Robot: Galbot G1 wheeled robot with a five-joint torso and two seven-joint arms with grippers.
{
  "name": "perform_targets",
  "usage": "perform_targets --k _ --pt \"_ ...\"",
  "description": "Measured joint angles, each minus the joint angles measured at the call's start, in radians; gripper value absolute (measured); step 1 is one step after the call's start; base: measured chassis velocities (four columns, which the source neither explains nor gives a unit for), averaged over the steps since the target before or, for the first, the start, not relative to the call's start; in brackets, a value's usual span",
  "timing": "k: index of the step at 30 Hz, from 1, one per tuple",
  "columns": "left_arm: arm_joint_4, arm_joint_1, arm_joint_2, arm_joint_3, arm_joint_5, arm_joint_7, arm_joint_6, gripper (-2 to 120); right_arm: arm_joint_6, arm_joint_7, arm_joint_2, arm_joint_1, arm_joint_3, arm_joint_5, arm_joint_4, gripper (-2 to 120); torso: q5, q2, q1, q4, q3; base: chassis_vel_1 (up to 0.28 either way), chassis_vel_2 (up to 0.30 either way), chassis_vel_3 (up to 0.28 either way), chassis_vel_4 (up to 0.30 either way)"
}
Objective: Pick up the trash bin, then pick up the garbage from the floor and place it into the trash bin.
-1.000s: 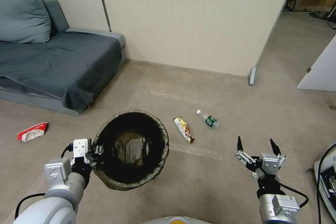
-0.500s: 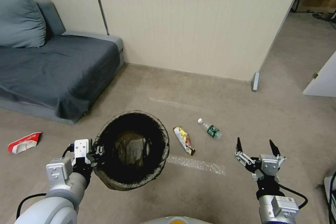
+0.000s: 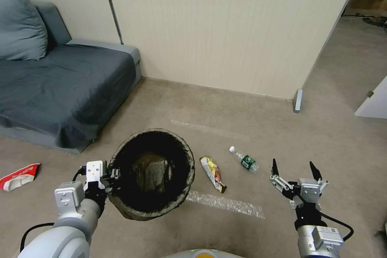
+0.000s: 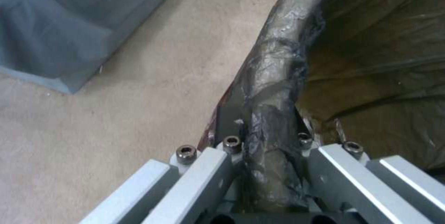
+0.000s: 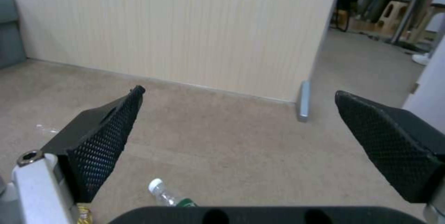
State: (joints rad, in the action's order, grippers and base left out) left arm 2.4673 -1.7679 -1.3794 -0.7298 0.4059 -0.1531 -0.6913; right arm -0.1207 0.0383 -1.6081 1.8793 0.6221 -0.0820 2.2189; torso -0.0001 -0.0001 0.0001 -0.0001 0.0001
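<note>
Left gripper (image 3: 111,175) is clamped on the near-left rim of the trash bin (image 3: 152,206), holding it over the carpet beside the grey sofa (image 3: 60,88); right gripper (image 3: 293,168) hangs with its fingers spread wide, just short of the small bottle (image 3: 244,160) and the yellow wrapper (image 3: 213,173), with a red-white wrapper (image 3: 18,171) far left. From the left wrist, the bag-wrapped rim (image 4: 273,88) sits pinched between the jaws, and something brownish, perhaps litter, lies inside. From the right wrist, the black fingertips (image 5: 111,126) stand well apart above the bottle (image 5: 164,193).
</note>
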Motion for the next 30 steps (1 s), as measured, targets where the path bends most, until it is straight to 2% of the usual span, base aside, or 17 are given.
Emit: perform_targets --k 8,12,13,16,21,24,30 --pt "0.022 -0.008 0.011 -0.01 -0.001 -0.001 0.0 1 0.082 -0.094 0.02 -0.062 0.012 0.0 -0.026 100 0.0003 0.0 0.0 0.0 0.0 -0.01 0.014 0.006 -0.011" --pt "0.03 -0.007 0.037 -0.018 -0.02 -0.006 -0.001 1 0.161 -0.095 0.107 -0.122 -0.007 0.055 -0.045 100 0.0004 0.0 0.0 -0.0001 0.0 0.0 0.0 0.0 0.0" --pt "0.03 -0.007 0.037 -0.018 -0.02 -0.006 -0.001 1 0.161 -0.095 0.107 -0.122 -0.007 0.055 -0.045 100 0.0004 0.0 0.0 -0.0001 0.0 0.0 0.0 0.0 0.0" --pt "0.032 -0.016 0.041 -0.021 -0.01 -0.016 -0.007 1 0.224 -0.06 0.175 -0.18 -0.06 0.12 -0.068 100 0.0002 0.0 0.0 0.0004 0.0 0.0 0.0 0.0 0.0" --pt "0.032 -0.023 0.049 -0.024 0.005 -0.03 -0.014 1 0.286 -0.029 0.238 -0.248 -0.136 0.192 -0.113 100 0.0001 0.0 0.0 -0.0002 0.0 0.0 0.0 0.0 0.0" --pt "0.032 -0.032 0.053 -0.035 0.021 -0.049 -0.019 1 0.319 -0.015 0.289 -0.319 -0.211 0.238 -0.193 100 0.0001 0.0 0.0 0.0003 0.0 0.0 0.0 0.0 0.0" --pt "0.032 -0.034 0.054 -0.037 0.031 -0.061 -0.023 1 0.347 -0.02 0.317 -0.415 -0.288 0.286 -0.331 100 0.0001 0.0 0.0 0.0001 0.0 0.0 0.0 0.0 0.0"
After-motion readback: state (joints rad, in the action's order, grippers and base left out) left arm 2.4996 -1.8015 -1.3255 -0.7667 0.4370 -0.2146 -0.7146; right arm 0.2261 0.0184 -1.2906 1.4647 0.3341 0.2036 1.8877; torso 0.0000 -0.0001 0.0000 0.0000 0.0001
